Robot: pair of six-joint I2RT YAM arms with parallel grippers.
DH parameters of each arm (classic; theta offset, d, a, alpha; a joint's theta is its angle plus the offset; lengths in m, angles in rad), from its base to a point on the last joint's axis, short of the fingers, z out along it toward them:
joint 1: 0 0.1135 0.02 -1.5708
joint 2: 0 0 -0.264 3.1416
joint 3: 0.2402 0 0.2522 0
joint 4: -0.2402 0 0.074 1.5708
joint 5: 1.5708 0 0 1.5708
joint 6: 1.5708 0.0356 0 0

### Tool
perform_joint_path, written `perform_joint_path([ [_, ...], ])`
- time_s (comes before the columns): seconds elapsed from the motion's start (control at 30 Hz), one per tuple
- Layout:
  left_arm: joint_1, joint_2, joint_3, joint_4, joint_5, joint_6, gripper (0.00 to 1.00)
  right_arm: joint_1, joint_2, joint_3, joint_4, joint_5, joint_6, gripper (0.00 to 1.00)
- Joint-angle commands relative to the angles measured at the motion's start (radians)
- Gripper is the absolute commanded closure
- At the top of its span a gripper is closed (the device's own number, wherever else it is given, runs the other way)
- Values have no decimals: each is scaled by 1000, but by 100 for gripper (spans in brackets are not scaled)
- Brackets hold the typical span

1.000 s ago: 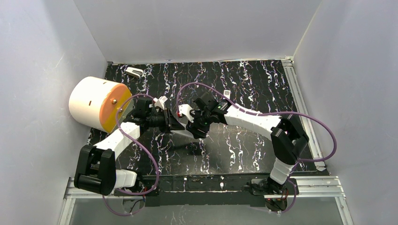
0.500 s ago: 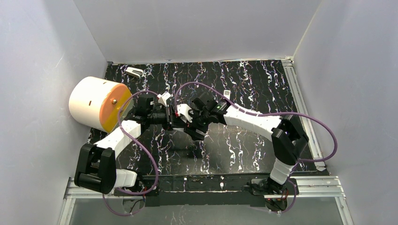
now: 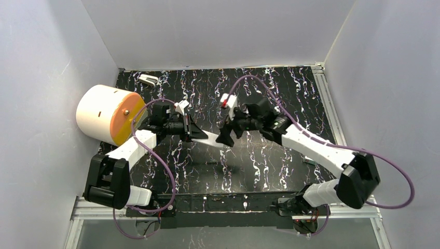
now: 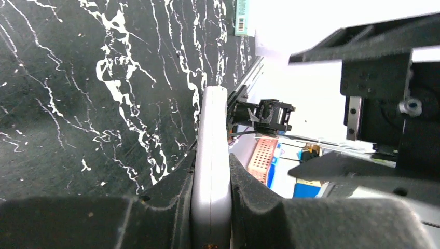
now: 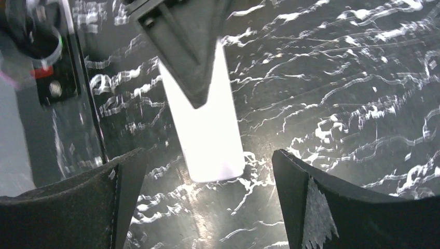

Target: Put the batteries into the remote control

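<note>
Two tools are working over the middle of the worktop [image 3: 270, 166]. The left tool [image 4: 210, 179] is clenching the remote [image 4: 211, 119] by its broad faces and holding it off the surface, long end pointing right. The right tool [image 5: 207, 154] is standing released, with its jaws wide apart on either side of the remote's free end. It is touching nothing and carrying nothing. No batteries are showing in any view, so I cannot tell where they are lying or whether any are already in.

Judging the step to be fetching a battery, the left tool should be gripping firmly and holding the remote level. The right one should be drawing straight back before swinging away, so no finger is clipping the free end. I cannot tell which face carries the battery bay.

The remote is looking like a slim, smooth slab of hard white plastic with rounded corners, glaring under the light. The fingers [image 5: 124, 197] are wearing dark, matte, grainy pads. The worktop is showing glossy black with white marble veins. At the left a cream drum [image 3: 98, 111] with an orange face is lying on its side, and a small white object [image 3: 148, 79] is resting near the far left corner.
</note>
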Motion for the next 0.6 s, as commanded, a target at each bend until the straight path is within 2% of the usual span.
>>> perform_joint_path([
  [0.0,7,2,42,72,90,-82,100,-113,-102,-105,265,62,440,1],
  [0.17,7,18,103,71,155,-153,100,-203,-199,-259,429,73,940,1],
  [0.27,7,36,147,70,195,-197,100,-205,-260,-360,532,108,1149,1],
  [0.5,7,43,231,73,245,-268,100,-207,-263,-444,749,52,1363,2],
  [0.57,7,39,249,73,255,-283,100,-207,-246,-444,771,38,1384,6],
])
